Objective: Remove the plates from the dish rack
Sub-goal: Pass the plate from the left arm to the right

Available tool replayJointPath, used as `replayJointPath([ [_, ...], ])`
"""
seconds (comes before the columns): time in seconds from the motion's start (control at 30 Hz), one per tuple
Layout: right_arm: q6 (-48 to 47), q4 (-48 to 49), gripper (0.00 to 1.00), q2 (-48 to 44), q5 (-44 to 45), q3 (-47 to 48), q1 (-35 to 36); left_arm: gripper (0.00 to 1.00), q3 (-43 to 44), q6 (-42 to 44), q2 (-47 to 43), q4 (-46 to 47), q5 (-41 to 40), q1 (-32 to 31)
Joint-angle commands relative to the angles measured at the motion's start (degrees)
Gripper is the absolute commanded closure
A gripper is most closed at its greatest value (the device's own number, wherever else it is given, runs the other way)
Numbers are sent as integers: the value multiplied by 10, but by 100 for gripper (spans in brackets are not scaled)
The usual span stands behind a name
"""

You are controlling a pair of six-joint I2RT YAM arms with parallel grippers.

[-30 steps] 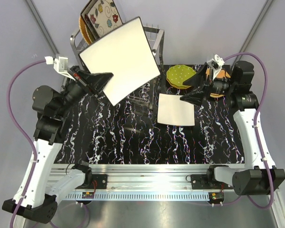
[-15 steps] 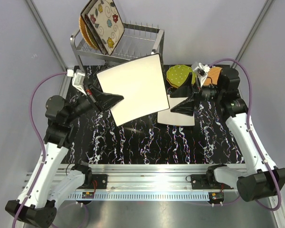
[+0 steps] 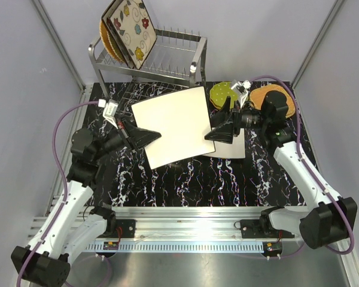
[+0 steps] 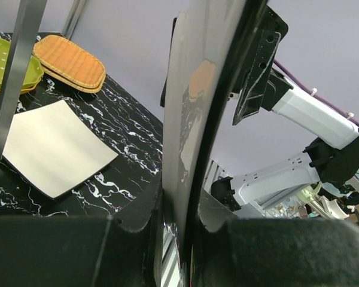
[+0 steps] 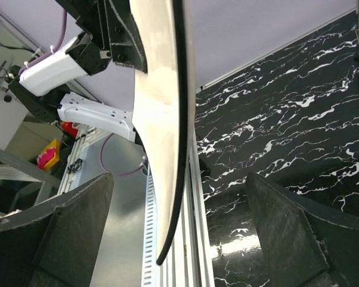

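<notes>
square cream plate (image 3: 176, 125): held above the black table (image 3: 227, 179), clamped at its left edge by left gripper (image 3: 152, 136). right gripper (image 3: 218, 124): jaws spread wide either side of its right edge. dish rack (image 3: 167, 60) stands behind.

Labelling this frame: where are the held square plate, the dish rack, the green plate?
held square plate (image 3: 173, 122): top view, pale underside centre.
dish rack (image 3: 167, 57): top view, upper tier.
green plate (image 3: 218, 92): top view, dotted face.
</notes>
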Motion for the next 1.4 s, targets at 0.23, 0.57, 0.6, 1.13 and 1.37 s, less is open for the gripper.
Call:
replayJointPath([
  [0.23, 79, 75, 2, 30, 70, -7, 38, 100, -27, -37, -10, 185, -33, -34],
  [0.57, 74, 55, 14, 39, 78, -10, 68, 100, -37, -26, 4, 196, -51, -49],
  [0.6, 75, 54, 15, 39, 77, -12, 68, 100, -37, -24, 5, 196, -51, -49],
  [1.13, 60, 45, 68, 30, 58, -15, 68, 100, -40, -17, 15, 195, -54, -50],
  [1.37, 50, 36, 100, 19, 61, -19, 67, 100, -49, -17, 10, 186, -73, -49],
])
